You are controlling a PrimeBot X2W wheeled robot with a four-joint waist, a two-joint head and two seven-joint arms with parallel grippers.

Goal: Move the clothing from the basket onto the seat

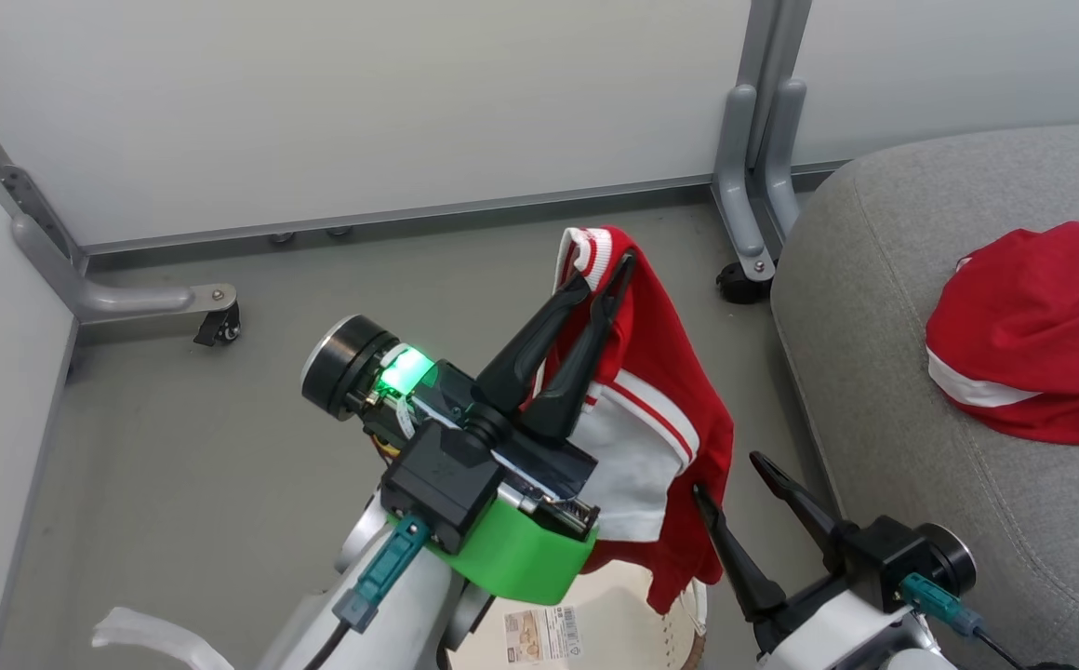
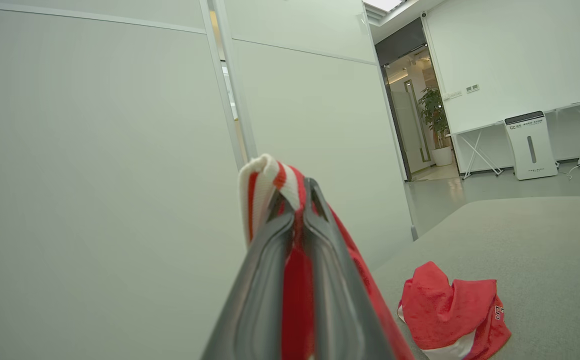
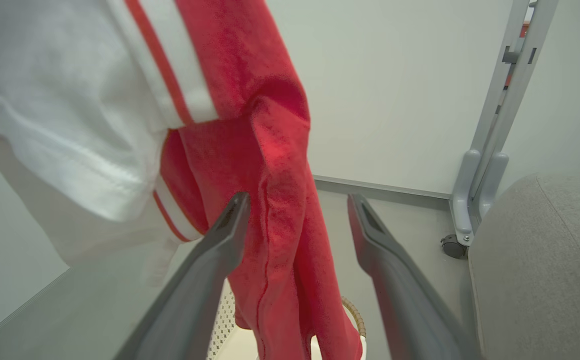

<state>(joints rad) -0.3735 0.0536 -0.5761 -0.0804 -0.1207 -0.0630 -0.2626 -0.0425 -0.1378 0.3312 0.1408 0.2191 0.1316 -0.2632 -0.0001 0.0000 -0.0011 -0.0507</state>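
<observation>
My left gripper (image 1: 609, 270) is shut on the striped hem of a red and white garment (image 1: 660, 419), which hangs from it above the basket (image 1: 595, 633). In the left wrist view the same garment (image 2: 297, 280) is pinched between the closed fingers (image 2: 265, 280). A second red garment (image 1: 1032, 335) lies crumpled on the grey seat (image 1: 884, 354) to the right, and shows in the left wrist view as a red heap (image 2: 450, 312). My right gripper (image 1: 730, 475) stands open low beside the hanging cloth (image 3: 275, 210), whose red edge drapes between its fingers (image 3: 205, 280).
White partition panels (image 1: 363, 102) on grey wheeled feet (image 1: 744, 242) close off the back and left. Grey floor (image 1: 205, 447) lies between them and the basket. The left wrist view looks past the seat to a doorway and a white appliance (image 2: 527, 145).
</observation>
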